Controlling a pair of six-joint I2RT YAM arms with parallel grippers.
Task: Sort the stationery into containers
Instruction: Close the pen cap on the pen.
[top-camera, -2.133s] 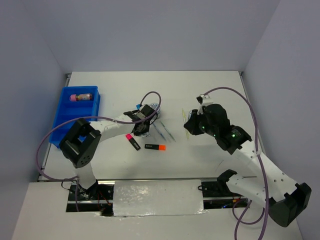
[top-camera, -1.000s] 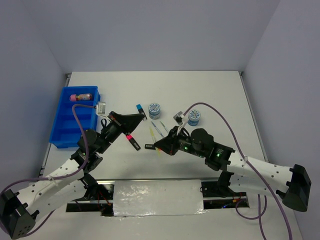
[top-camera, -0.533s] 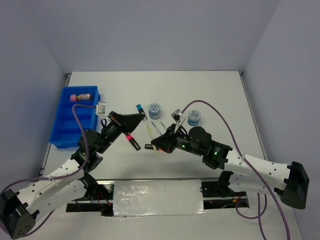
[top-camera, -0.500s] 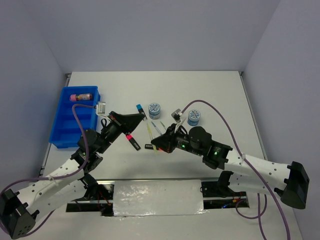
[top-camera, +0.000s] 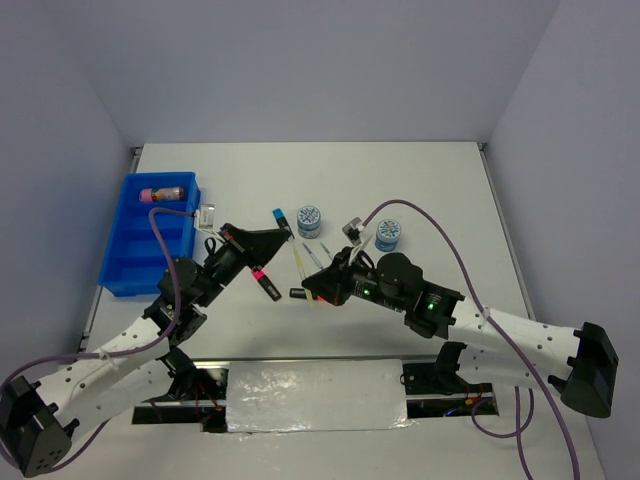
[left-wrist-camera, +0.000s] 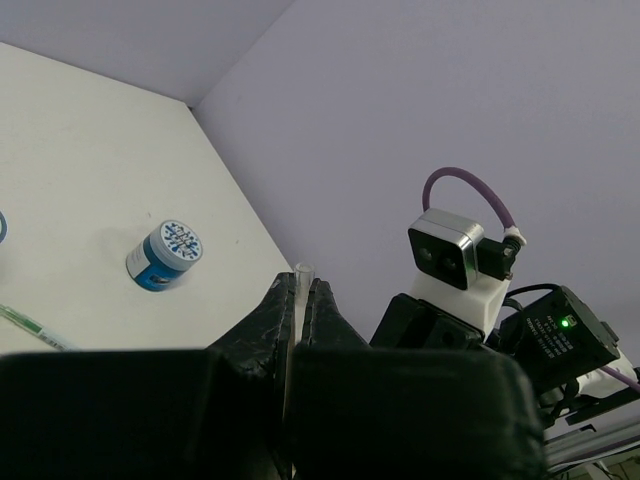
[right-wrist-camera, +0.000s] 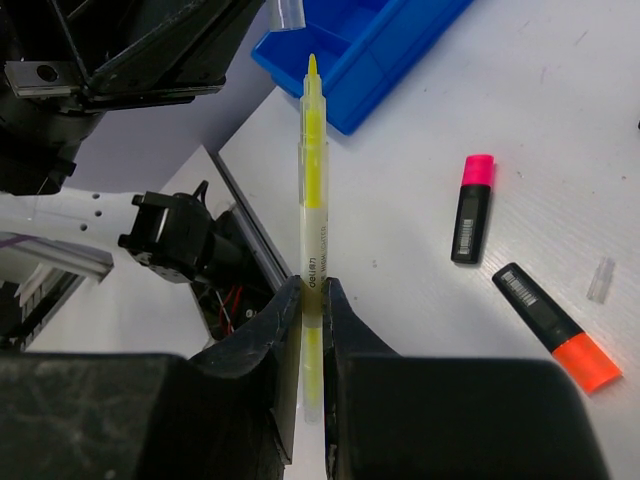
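Note:
In the right wrist view my right gripper (right-wrist-camera: 312, 288) is shut on the yellow stick (right-wrist-camera: 312, 190), an uncapped yellow pen with its tip toward the left gripper. My left gripper (left-wrist-camera: 300, 286) is shut on a small clear cap (left-wrist-camera: 301, 272), which also shows in the right wrist view as the clear cap (right-wrist-camera: 287, 12). From above, both grippers hover tip to tip over the table's middle, the left gripper (top-camera: 286, 236) and the right gripper (top-camera: 316, 288). The blue tray (top-camera: 128, 262) lies at the left with the pink tube (top-camera: 163, 193) in its far compartment.
On the table lie a pink-capped highlighter (top-camera: 265, 282), an orange-capped highlighter (right-wrist-camera: 555, 327), a blue-capped highlighter (top-camera: 279, 218), thin pens (top-camera: 318, 255), two small blue jars and another clear cap (right-wrist-camera: 600, 280).
My right gripper has carried the yellow stick slightly left toward the left gripper. The left arm has risen well up from the table.

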